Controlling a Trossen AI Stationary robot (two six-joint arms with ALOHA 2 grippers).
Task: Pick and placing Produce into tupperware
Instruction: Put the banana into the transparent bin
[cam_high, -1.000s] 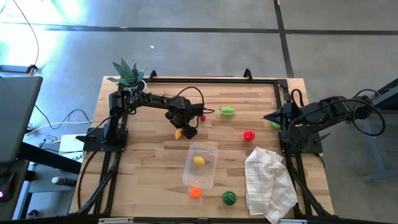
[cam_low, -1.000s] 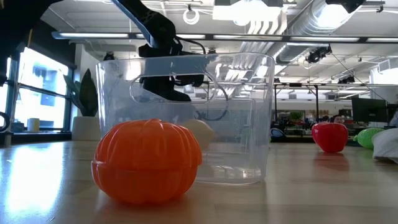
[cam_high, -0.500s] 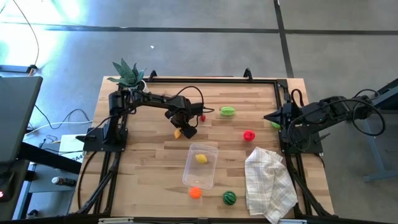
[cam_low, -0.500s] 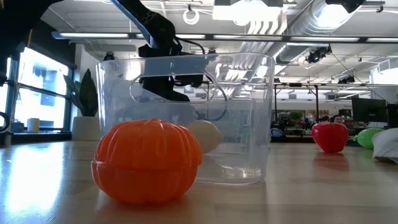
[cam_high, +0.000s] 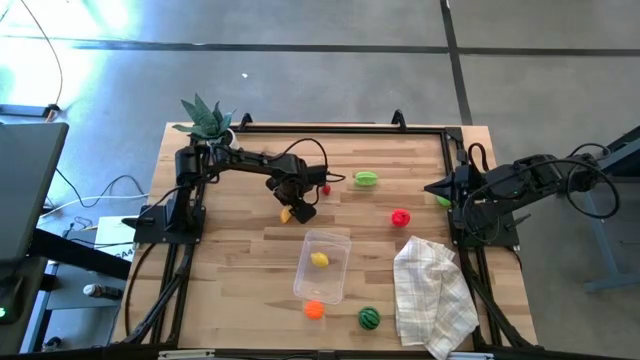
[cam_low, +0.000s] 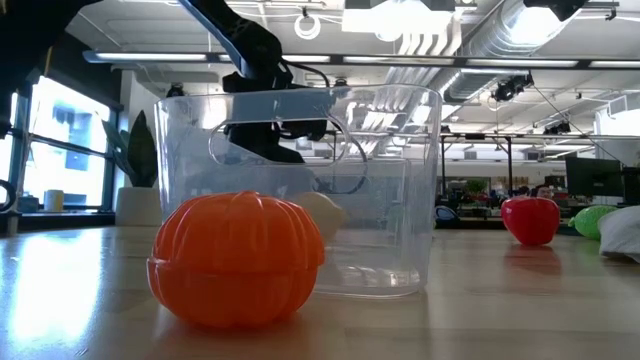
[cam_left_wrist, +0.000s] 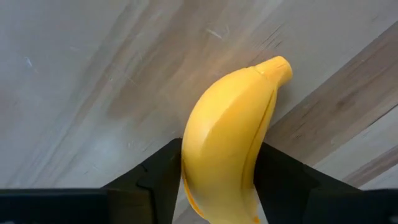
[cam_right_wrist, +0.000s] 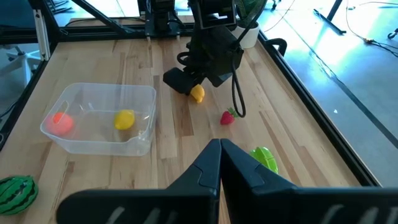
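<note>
The yellow banana (cam_left_wrist: 227, 143) is left of the table's middle, and my left gripper (cam_high: 297, 209) is down on it, shut on it. The clear tupperware (cam_high: 331, 282) stands nearer the near edge with the yellow lemon (cam_high: 319, 259) resting on its floor. The orange (cam_high: 314, 310) and striped watermelon (cam_high: 369, 318) sit on the table by its near end. A red fruit (cam_high: 400, 217), a green one (cam_high: 366, 179) and a small red one (cam_high: 325, 189) lie farther back. My right gripper (cam_right_wrist: 221, 148) is shut, waiting at the table's right side. My left gripper pinches the banana's middle (cam_left_wrist: 194, 155) between its two fingers (cam_left_wrist: 155, 177), one on each flank. The fingers come from above, slanting down, and lie across its length. The banana's stem end (cam_left_wrist: 278, 67) points away from the gripper. Whether it is lifted off the wood I cannot tell.
A white checked cloth (cam_high: 433, 295) is crumpled at the near right corner. A spiky potted plant (cam_high: 205, 118) stands at the far left corner. Another green piece (cam_high: 443, 201) lies by my right gripper. Black frame rails (cam_high: 340, 128) run along the far, left and right edges.
The lemon has rocked a little inside the tupperware, toward the far end and back again. Both grippers have stayed in place, but my left one has closed further.
</note>
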